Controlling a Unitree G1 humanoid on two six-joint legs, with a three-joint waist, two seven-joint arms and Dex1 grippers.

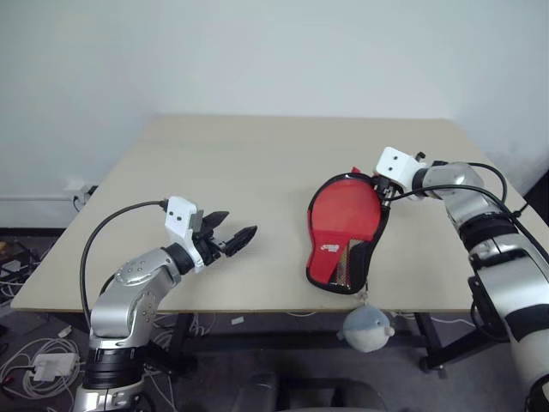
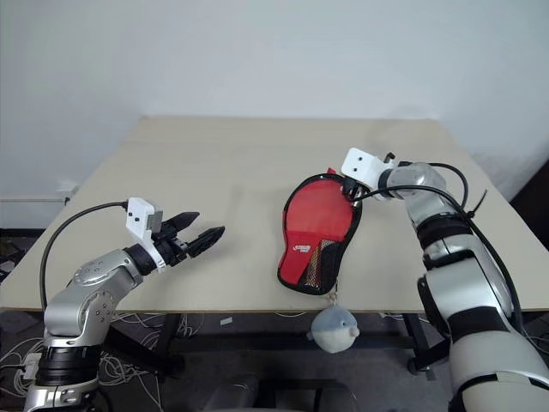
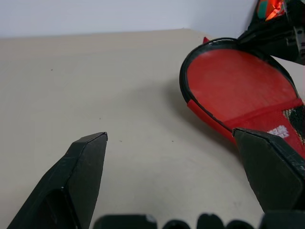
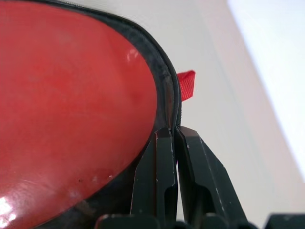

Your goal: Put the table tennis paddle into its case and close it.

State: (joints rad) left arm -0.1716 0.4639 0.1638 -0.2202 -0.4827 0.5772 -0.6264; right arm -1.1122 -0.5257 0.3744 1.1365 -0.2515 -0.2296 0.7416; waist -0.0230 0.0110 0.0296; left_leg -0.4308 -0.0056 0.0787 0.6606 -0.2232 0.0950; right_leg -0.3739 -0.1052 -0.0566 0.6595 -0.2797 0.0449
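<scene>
Here the table (image 1: 214, 180) carries the case (image 1: 373, 245) near its front edge, the table tennis paddle (image 1: 341, 213) lying inside it; the case appears soft and floppy, best taken by its rim; the paddle likely stiff, light; right gripper (image 4: 174, 133) is pinched shut on the case's zippered rim; left gripper (image 1: 233, 233) hovers spread, empty; the handle is partly hidden under mesh.

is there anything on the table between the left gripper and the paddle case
Nothing visible. Bare table lies between the open left gripper and the case, where the right gripper is pinching the rim.
</scene>
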